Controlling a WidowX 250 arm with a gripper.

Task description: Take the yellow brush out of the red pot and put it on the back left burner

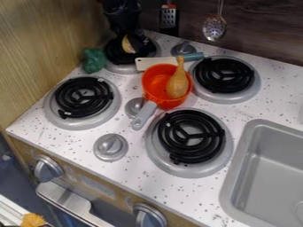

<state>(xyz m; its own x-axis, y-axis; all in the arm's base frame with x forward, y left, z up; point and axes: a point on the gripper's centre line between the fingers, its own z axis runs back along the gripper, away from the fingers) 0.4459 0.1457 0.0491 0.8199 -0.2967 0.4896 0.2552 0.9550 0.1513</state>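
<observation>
From where I stand, looking down on the toy stove, the black claw (126, 39) hangs over the back-left burner (122, 69), right by a tan wedge (128, 45). I can't tell whether it is wide, narrow or gripping the wedge; dark claw and dark coils run together there. That wedge, the thing nearest the claw, is over the same burner, though I couldn't swear it touches the coils. If its hold were poor, or it only brushed the wedge, the wedge could tip or slide against the coils. A sideways sweep that low might also knock the green thing (93, 60) beside the wooden wall (44, 48), or shove the knife (152, 63) lying behind the pot (167, 102). The pot worries me more: its grey handle (145, 116) sticks out toward the front, close to a knob (135, 106), so a bump there could spin it. As for containers, the orange pot stands amid the burners with a drumstick (177, 85) in it, fat end down inside, thin end poking past the back rim near the knife; catch that end and the drumstick could flip out. The grey sink (241, 153) is set into the counter at the right.
</observation>
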